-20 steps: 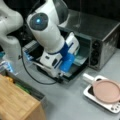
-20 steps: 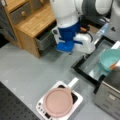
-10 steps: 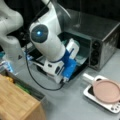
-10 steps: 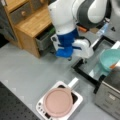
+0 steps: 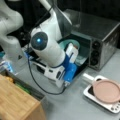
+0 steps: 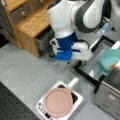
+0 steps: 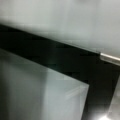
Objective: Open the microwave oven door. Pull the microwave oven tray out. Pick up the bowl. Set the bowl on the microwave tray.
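Teal bowl (image 6: pixel 110 58) sits at the oven's mouth, door (image 6: pixel 87 67) down

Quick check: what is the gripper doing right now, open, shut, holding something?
Gripper: low over the opened microwave oven door in both front views; fully open, nothing visibly held. The bowl sits apart, at the oven opening.

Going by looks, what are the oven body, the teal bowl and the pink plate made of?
The microwave oven looks like brushed silver-grey metal, with a dull sheen on top. The bowl, sitting at the oven opening, seems matte plastic or glazed ceramic; its even pale teal leaves that open. The pink plate, on a white slab, looks like matte plastic. The claw hangs over the lowered door.
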Tool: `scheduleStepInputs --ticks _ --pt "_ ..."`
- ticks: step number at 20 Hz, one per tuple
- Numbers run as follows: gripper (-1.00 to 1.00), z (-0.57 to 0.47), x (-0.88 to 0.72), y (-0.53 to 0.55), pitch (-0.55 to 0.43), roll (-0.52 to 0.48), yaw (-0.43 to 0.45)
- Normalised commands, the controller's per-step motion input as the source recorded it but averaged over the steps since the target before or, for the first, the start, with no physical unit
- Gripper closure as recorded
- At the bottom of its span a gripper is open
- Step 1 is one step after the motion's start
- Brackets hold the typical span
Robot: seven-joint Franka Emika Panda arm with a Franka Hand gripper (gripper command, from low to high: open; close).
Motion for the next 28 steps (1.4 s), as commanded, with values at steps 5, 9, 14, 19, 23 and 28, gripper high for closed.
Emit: scheduleStepInputs --ticks 5,9,14,19,23,28 --pt "-1.00 -0.17 0.04 -0.16 -0.074 0.128 -0.033" --pt "-1.00 -0.11 -0.01 -0.18 -0.020 0.161 -0.039" --pt "-1.00 -0.10 -0.04 -0.12 0.012 0.227 -0.049" --pt "-1.00 -0.11 0.00 -0.08 0.021 0.297 -0.055" --pt "-1.00 -0.12 0.03 -0.10 0.014 0.298 -0.048" --pt "-1.00 -0.10 0.04 -0.14 0.014 0.254 -0.044"
